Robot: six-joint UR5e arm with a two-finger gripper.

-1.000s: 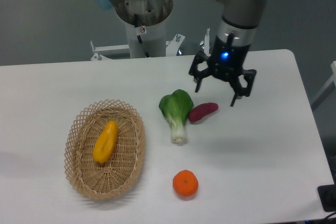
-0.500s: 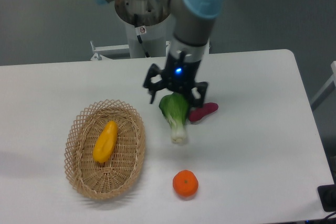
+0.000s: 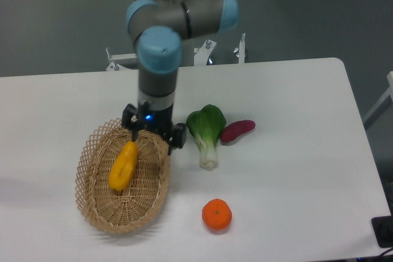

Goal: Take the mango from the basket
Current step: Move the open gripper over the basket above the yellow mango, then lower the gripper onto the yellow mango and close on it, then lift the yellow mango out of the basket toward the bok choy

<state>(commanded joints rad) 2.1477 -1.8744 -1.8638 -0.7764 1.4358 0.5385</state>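
The black two-finger claw hangs open over the far end of the oval tan wicker basket, just above the yellow-orange elongated mango inside. On the white counter lie a green leafy vegetable, a purple sweet potato and a round orange.

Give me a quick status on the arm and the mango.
Hand open, over the basket's far end. Mango lying in basket, not gripped. Nothing on top of it.

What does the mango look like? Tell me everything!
The mango is smooth, yellow-orange and long, with tapered ends. It lies slanted inside the wicker basket, resting on its woven floor. Its upper tip points toward the gripper, which hangs open right above that end; whether they touch cannot be told.
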